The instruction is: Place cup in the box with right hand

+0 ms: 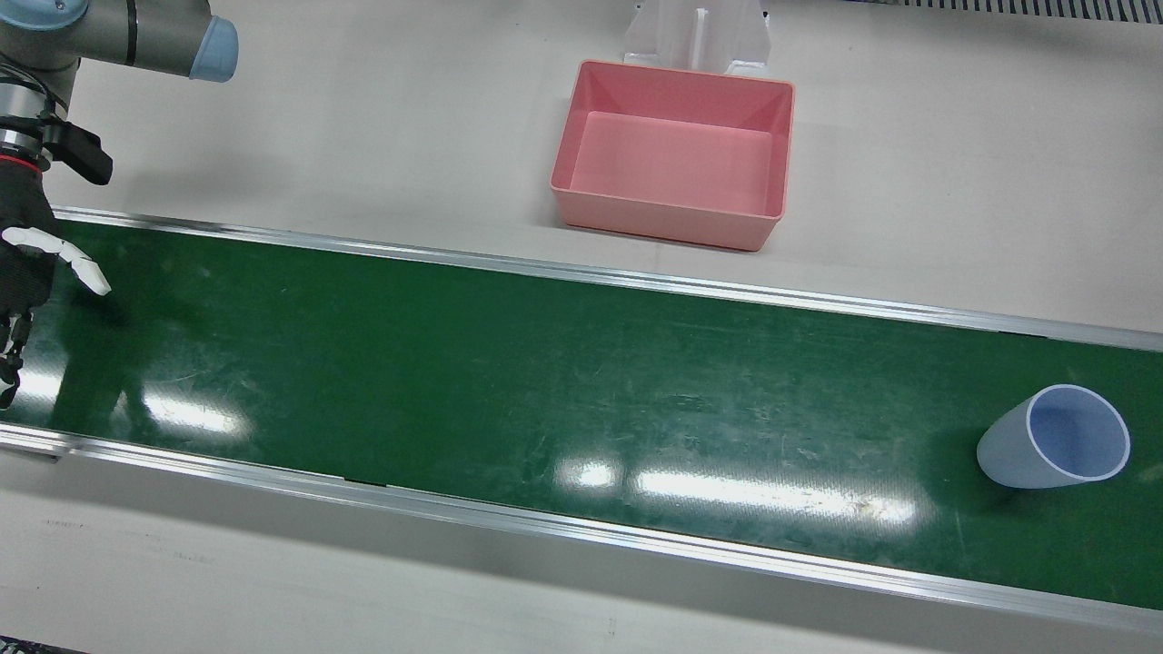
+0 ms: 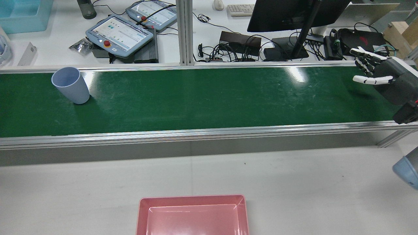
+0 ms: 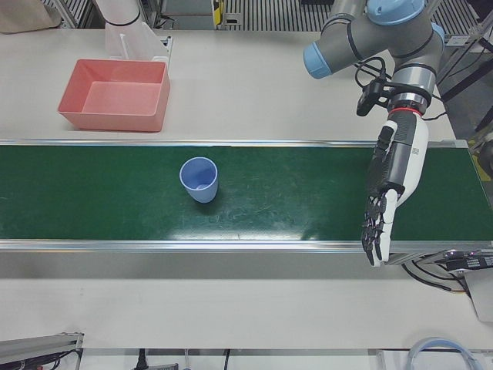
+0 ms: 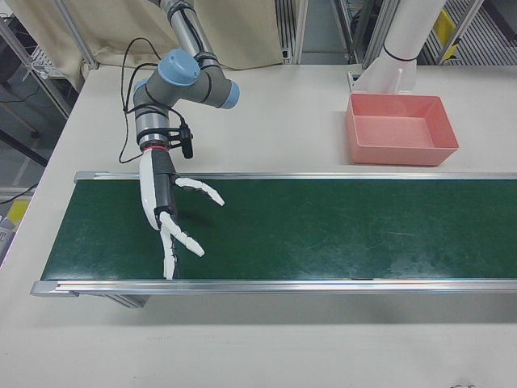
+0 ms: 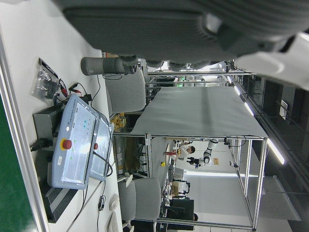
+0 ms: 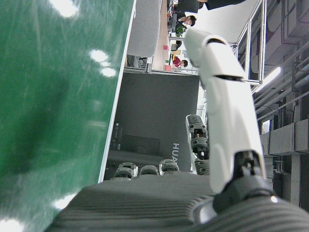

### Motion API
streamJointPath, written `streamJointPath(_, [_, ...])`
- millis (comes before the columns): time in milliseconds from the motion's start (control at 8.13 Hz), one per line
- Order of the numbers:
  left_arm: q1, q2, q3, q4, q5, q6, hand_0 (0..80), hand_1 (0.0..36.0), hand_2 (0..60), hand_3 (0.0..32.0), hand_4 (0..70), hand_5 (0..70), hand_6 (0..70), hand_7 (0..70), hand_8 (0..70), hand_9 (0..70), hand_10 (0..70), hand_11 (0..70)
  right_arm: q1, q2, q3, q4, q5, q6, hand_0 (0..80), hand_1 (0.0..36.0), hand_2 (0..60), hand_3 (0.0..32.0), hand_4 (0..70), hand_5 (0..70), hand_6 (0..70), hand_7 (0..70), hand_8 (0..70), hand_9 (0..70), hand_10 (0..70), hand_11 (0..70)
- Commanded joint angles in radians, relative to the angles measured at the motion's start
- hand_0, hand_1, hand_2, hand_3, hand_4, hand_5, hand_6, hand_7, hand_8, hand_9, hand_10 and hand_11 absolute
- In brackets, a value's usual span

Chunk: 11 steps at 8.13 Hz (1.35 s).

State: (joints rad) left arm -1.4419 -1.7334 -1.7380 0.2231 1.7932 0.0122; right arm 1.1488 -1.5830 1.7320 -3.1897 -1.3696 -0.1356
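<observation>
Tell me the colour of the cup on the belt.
Pale blue cup, clearest in the left-front view.

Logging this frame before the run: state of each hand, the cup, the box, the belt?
Pale blue plastic cup: upright on belt, mouth up, empty, untouched.
Pink rectangular plastic box: empty, on the white table beside belt.
Right hand: open, over belt, holds nothing.
Left hand: open, fingers nearly level over belt, holds nothing.
Green conveyor belt: carries only the cup.
</observation>
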Motion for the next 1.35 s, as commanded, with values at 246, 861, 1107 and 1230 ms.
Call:
streamJointPath(246, [0.000, 0.000, 0.000, 0.001, 0.000, 0.000, 0.0, 0.0, 0.0, 0.0, 0.0, 0.0, 0.0, 0.0, 0.0, 0.0, 0.0, 0.0, -0.001, 0.003, 0.000, 0.005, 0.001, -0.001, 62.3, 28.7, 3.1, 0.0, 0.2, 8.3, 3.3, 2.4, 0.0, 0.0, 1.4, 5.1])
streamJointPath(861, [0.000, 0.002, 0.000, -0.001, -0.002, 0.000, 0.0, 0.0, 0.0, 0.0, 0.0, 0.0, 0.0, 0.0, 0.0, 0.0, 0.0, 0.0, 0.000, 0.003, 0.000, 0.005, 0.001, -0.001, 56.3, 24.1, 3.5, 0.0, 0.3, 6.7, 3.0, 3.1, 0.0, 0.0, 0.4, 3.2])
streamJointPath(1107, [0.000, 0.000, 0.002, -0.001, 0.000, 0.000, 0.0, 0.0, 0.0, 0.0, 0.0, 0.0, 0.0, 0.0, 0.0, 0.0, 0.0, 0.0, 0.003, 0.005, 0.004, 0.005, 0.001, -0.047, 56.1, 24.1, 4.1, 0.0, 0.6, 6.7, 3.0, 3.4, 0.0, 0.0, 0.4, 3.2])
streamJointPath(1230, [0.000, 0.000, 0.000, -0.001, 0.000, 0.000, 0.0, 0.0, 0.0, 0.0, 0.0, 0.0, 0.0, 0.0, 0.0, 0.0, 0.0, 0.0, 0.009, 0.005, 0.008, 0.005, 0.001, -0.085, 56.0, 24.2, 4.6, 0.0, 0.6, 6.7, 3.0, 3.5, 0.0, 0.0, 0.5, 3.2])
